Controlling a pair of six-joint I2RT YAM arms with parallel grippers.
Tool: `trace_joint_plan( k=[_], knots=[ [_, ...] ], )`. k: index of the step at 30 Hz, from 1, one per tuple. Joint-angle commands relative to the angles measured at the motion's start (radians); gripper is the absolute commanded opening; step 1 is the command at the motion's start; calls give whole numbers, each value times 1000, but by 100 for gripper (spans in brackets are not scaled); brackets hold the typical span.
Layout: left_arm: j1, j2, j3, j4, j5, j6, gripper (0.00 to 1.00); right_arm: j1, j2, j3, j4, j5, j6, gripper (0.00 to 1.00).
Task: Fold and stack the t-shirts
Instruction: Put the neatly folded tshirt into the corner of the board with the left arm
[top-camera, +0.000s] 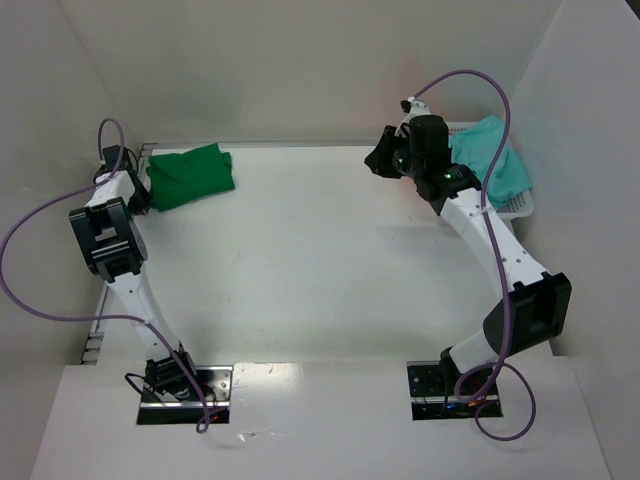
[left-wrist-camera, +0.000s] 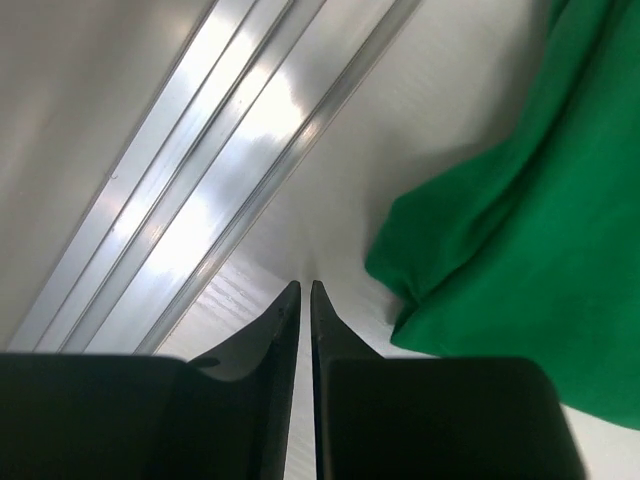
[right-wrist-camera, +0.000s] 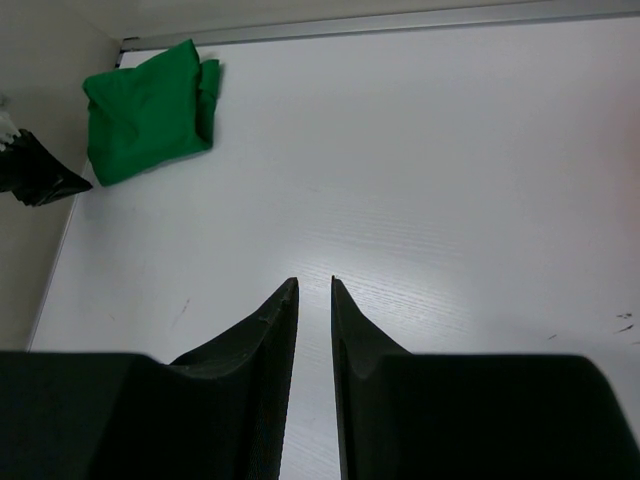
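1. Green folded t-shirt (top-camera: 190, 176) lies at the table's (top-camera: 320, 270) far-left corner; we see bare white tabletop right of it.
2. Teal t-shirt (top-camera: 490, 160) drapes over the basket (top-camera: 518, 207), far right of the green one.
3. Our left gripper (left-wrist-camera: 304, 288) hangs just left of the green shirt, jaws nearly together, empty.
4. Our right gripper (right-wrist-camera: 314, 285) hovers narrowly parted, holding nothing.

Two t-shirts show, one dark green t-shirt (top-camera: 190, 176) folded on the surface (top-camera: 320, 260) and one teal t-shirt (top-camera: 492, 165) in the single white basket (top-camera: 518, 205), with two arms, each bearing one tool, the left tool (left-wrist-camera: 305, 290) and right tool (right-wrist-camera: 314, 285).
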Motion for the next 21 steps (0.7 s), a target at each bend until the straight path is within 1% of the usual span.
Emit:
trace_joint_plan(
  k=[1,3,6,7,8,9,10,11,12,13,14,15,16,17,18,20,21],
  knots=[
    [0,-43,-26,-2,-14,31,15,3,-43,0,13,13,2,25],
    [0,-66,-26,-2,19,31,15,3,-43,0,13,13,2,25],
    [0,-121,-35,-2,67,31,21,3,-52,0,13,37,2,30],
    [0,-156,-36,-14,79,42,24,3,-62,0,4,48,2,33],
    [0,-176,-36,-14,79,42,30,3,-62,0,4,60,2,35],
    [-11,-201,-49,-14,79,51,33,3,-62,0,-7,79,2,37],
    [-23,-225,-66,-23,79,51,37,3,-72,0,-7,123,-7,48],
    [-23,-283,-77,-23,79,51,43,-8,-72,0,-25,145,-7,55],
    [-34,-313,-86,-23,79,51,54,-24,-72,0,-34,157,-7,63],
    [-34,-375,-109,-23,95,60,59,-35,-72,9,-34,166,3,78],
    [-43,-406,-120,-23,142,60,65,-46,-72,9,-46,166,3,84],
    [-43,-435,-129,-23,173,60,73,-58,-82,9,-47,176,12,88],
    [-43,-495,-140,-14,208,60,83,-83,-82,9,-47,176,13,91],
    [-43,-524,-163,-14,264,60,97,-95,-82,9,-59,194,13,100],
    [-43,-555,-180,-5,295,60,100,-106,-82,9,-59,203,13,100],
    [-54,-644,-213,9,357,60,100,-153,-82,0,-71,212,13,100],
    [-65,-672,-235,32,435,70,100,-170,-82,0,-71,212,13,100]
  ],
)
